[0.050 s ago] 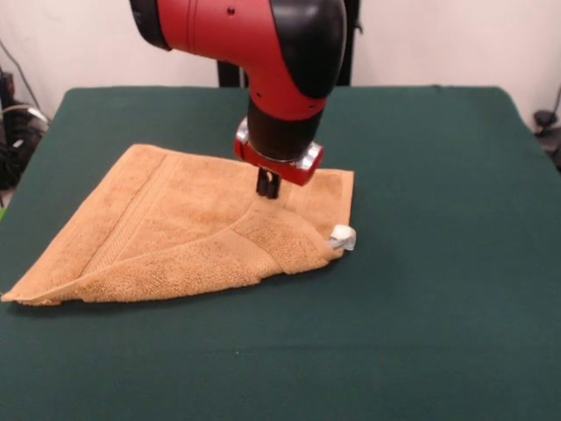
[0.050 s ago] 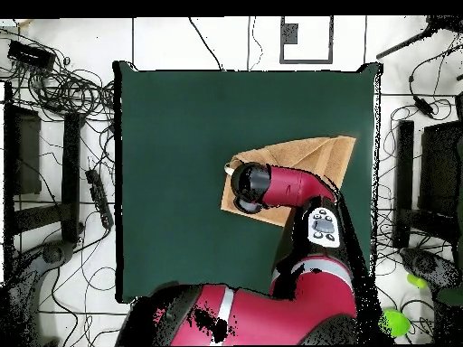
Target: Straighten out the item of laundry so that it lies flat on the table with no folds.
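The golden-orange towel (image 1: pixel 175 237) lies on the dark green table (image 1: pixel 421 289), left of its middle. Its near edge is folded back over itself in a long flap (image 1: pixel 263 241), and a small white tag (image 1: pixel 343 237) sticks out at the right corner. My gripper (image 1: pixel 267 189) comes straight down onto the towel's far right part, just above the flap's crease. Its fingers look shut, and the tips are at the cloth. In the overhead view the arm's wrist (image 2: pixel 251 185) hides the gripper. Much of the towel and the tag (image 2: pixel 228 166) show there.
Bare green cloth (image 2: pixel 181 135) surrounds the towel on all sides, with the most room on the table's right half in the front view. Cables (image 2: pixel 63 90) and dark equipment (image 2: pixel 27 163) lie on the floor beyond the table's edges.
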You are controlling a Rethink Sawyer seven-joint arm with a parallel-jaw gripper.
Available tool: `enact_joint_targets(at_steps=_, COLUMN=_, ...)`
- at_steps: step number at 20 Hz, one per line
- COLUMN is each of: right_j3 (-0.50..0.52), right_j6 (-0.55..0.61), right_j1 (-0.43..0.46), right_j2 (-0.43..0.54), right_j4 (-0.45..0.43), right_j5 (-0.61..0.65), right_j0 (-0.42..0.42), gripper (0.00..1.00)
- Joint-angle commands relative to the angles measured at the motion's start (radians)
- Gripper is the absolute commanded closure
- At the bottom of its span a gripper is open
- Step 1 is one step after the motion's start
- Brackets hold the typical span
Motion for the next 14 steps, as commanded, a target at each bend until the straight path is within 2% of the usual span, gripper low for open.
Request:
enact_joint_targets(at_steps=1, right_j3=-0.032, right_j6=0.219, right_j1=0.01, right_j2=0.052, right_j4=0.004, right_j5=-0.334, right_j0=0.061, gripper=1.0)
enact_joint_targets(at_steps=8, right_j3=-0.056, right_j6=0.197, right_j1=0.043, right_j2=0.045, right_j4=0.003, right_j5=-0.443, right_j0=0.07, gripper=1.0)
enact_joint_targets(at_steps=14, right_j3=-0.055, right_j6=0.18, right_j1=0.053, right_j2=0.032, right_j4=0.017, right_j5=-0.486, right_j0=0.08, gripper=1.0)
